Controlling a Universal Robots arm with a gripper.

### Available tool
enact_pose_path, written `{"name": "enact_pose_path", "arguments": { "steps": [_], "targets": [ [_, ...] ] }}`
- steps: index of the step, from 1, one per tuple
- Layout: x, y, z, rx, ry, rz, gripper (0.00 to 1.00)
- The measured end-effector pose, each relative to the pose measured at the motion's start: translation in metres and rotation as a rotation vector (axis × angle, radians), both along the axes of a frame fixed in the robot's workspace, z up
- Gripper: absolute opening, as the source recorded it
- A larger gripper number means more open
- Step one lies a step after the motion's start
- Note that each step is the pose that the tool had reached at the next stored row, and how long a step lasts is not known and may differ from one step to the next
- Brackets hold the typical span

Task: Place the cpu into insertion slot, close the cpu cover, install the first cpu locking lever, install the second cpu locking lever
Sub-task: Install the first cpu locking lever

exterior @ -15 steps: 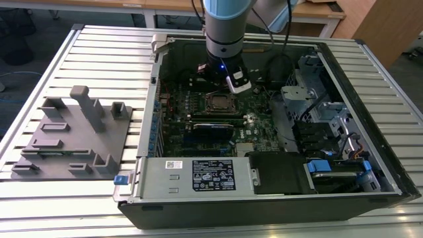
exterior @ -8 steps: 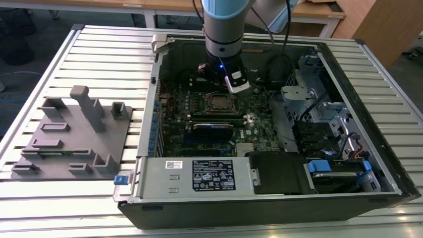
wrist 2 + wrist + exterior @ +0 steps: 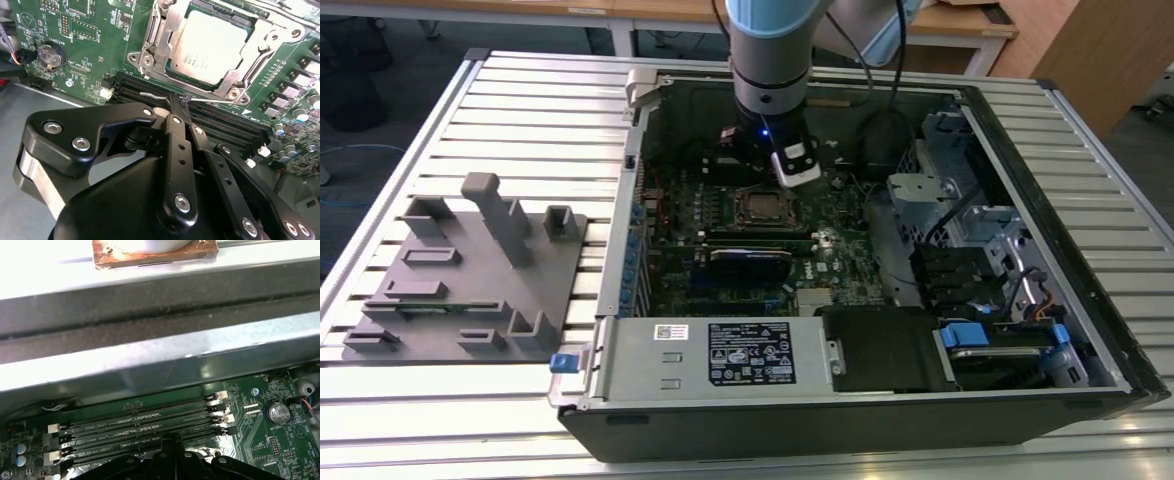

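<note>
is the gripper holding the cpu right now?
No. In the second wrist view the cpu lies framed by the cover, apart from the gripper, which is over the memory slots.

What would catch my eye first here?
The pale blue robot arm reaching down into an open computer case on the slatted table. In the second wrist view, its black gripper hangs beside the silver cpu, framed by the cpu cover.
</note>
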State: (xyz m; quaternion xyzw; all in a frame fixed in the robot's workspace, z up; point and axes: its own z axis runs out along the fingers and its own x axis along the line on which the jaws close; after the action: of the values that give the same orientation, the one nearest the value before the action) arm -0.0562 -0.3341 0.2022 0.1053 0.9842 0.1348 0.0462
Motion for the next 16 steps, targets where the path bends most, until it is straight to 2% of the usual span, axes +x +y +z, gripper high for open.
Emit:
{"name": "enact_pose_path", "arguments": {
  "steps": [2,3,7,9,12,16],
  "targets": [
    [0.0,0.0001,0.0,-0.0003,-0.0006,-0.003,0.1],
    [-0.0002,0.0001,-0.0001,-0.0009,-0.0034,-0.004,0.1],
    [-0.0009,0.0001,-0.0005,-0.0022,-0.0329,-0.004,0.1],
    [-0.0013,0.0001,-0.0007,-0.0023,-0.0433,-0.004,0.1],
    [-0.0027,0.0001,-0.0011,-0.0022,-0.0506,-0.004,0.1],
    [-0.0046,0.0001,-0.002,-0.0022,-0.0543,-0.004,0.1]
  ]
}}
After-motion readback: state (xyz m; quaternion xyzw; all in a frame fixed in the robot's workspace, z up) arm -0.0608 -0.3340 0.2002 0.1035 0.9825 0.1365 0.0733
